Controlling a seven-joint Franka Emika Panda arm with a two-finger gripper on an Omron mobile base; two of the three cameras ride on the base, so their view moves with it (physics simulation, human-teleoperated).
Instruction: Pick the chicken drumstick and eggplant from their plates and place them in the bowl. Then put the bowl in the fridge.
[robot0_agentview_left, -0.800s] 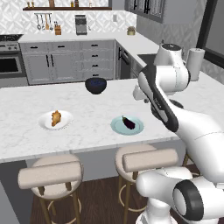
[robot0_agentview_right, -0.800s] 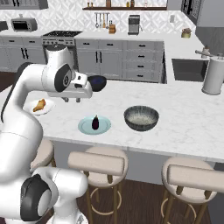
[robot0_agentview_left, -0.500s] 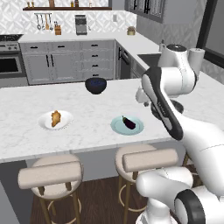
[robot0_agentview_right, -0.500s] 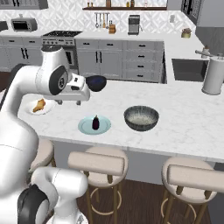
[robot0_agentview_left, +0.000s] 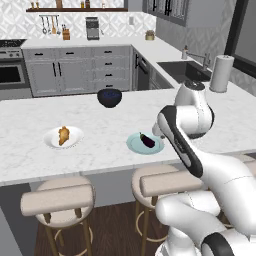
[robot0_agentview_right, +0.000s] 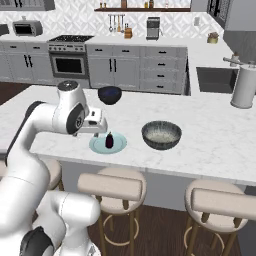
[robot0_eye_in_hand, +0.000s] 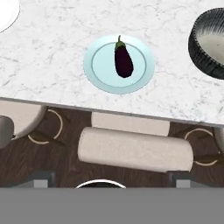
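Claw (robot0_agentview_right: 98, 121) hangs above the near edge of the bench (robot0_agentview_left: 30, 120), fingers spread wide and holding nothing, as far as I can read it. From the right base view I see it just left of the teal plate (robot0_agentview_right: 108, 144), raised off the marble.

What matters for my next move: the eggplant (robot0_eye_in_hand: 123, 61) lies on that teal plate (robot0_eye_in_hand: 100, 65), ahead of the claw and a little toward the bench's interior, since the hand view looks down partly over the stools (robot0_eye_in_hand: 135, 148) and floor. Its long axis runs roughly up-down in the hand view, stem end away from me, so I judge the fingers should straddle it across its short width. I need to push forward and then drop.

Beyond it on one side sits the ribbed bowl (robot0_agentview_right: 161, 135), near the plate but apart from it. On the other side, well apart, the drumstick (robot0_agentview_left: 63, 135) rests on the white plate (robot0_agentview_left: 51, 141). A smaller dark bowl (robot0_agentview_left: 109, 97) stands farther back on the bench.

Behind are grey cabinets (robot0_agentview_left: 75, 72), a range (robot0_agentview_right: 69, 59), a sink (robot0_agentview_left: 181, 70) and a paper-towel roll (robot0_agentview_left: 220, 73).
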